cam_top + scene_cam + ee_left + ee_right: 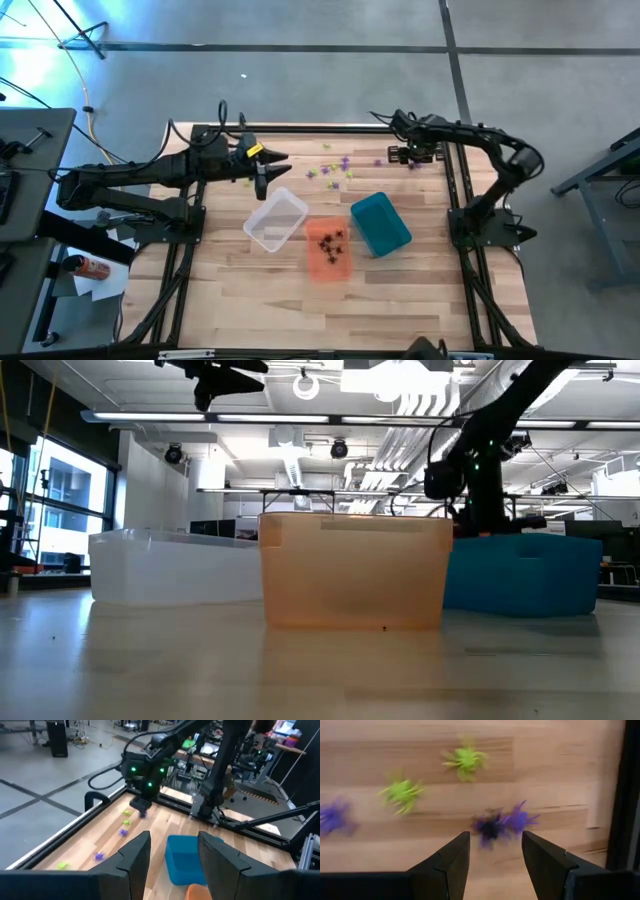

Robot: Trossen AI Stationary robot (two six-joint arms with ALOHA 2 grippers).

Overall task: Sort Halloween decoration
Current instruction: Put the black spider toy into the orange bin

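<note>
Purple and green Halloween decorations lie scattered on the wood near the table's far edge. Several black ones lie in the orange bin. My right gripper points down, open, just above two purple spiders at the far right of the scatter, touching nothing. Green spiders and another purple one lie around them. My left gripper hovers open and nearly level, high above the table's far left, beyond the clear bin.
The clear bin, the orange bin and a teal bin stand in a row across the table's middle. A black frame rail runs close beside the right gripper. Bare wood lies toward the near edge.
</note>
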